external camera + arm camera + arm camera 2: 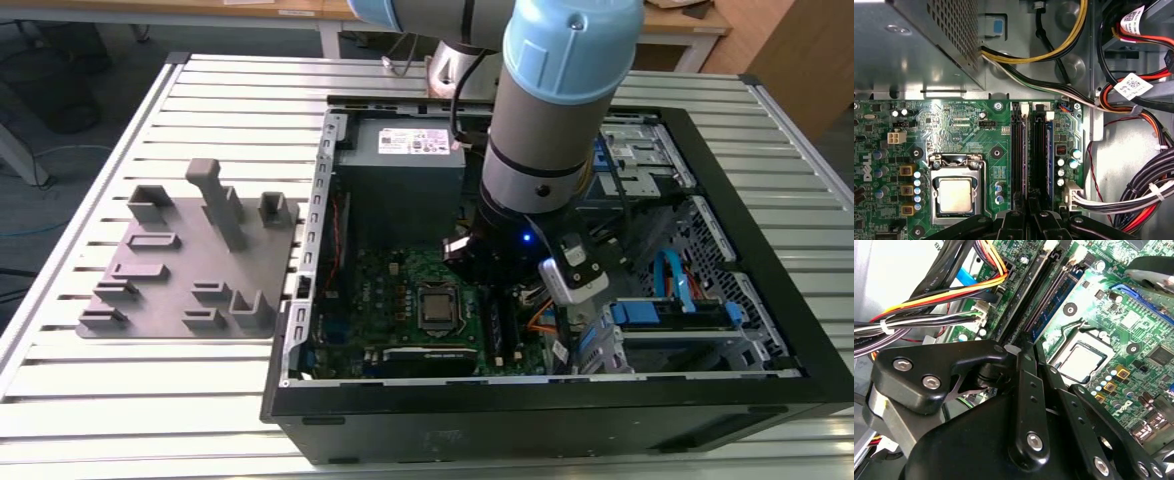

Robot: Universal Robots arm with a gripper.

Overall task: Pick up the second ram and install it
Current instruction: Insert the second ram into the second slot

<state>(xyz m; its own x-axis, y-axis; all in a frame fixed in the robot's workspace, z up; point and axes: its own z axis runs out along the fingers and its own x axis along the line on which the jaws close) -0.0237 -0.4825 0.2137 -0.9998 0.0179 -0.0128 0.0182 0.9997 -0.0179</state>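
So the slatted metal counter (80,400) carries an open desktop PC case (561,420) lying on its side, with a grey plastic fixture block (187,270) sitting just beside it toward the exterior view's left. The robot arm (547,110) reaches down into the case, over the green motherboard (387,290). A grey power supply box (909,45) sits at one end of the board, and bundles of black, yellow, orange and red cables (1149,195) run along the side by the memory slots.

On the board you can see the CPU socket (955,192) with its metal latch frame, and right beside it the row of long memory slots. The second ram (1039,150) is standing on edge in one of those slots, next to another dark memory stick (1017,150) in the neighbouring slot.

The pincer (1029,212) is right down over those sticks, back from their near ends, fingers drawn close together. Whether it's actually gripping the stick or just resting over it, I honestly can't tell from these angles.
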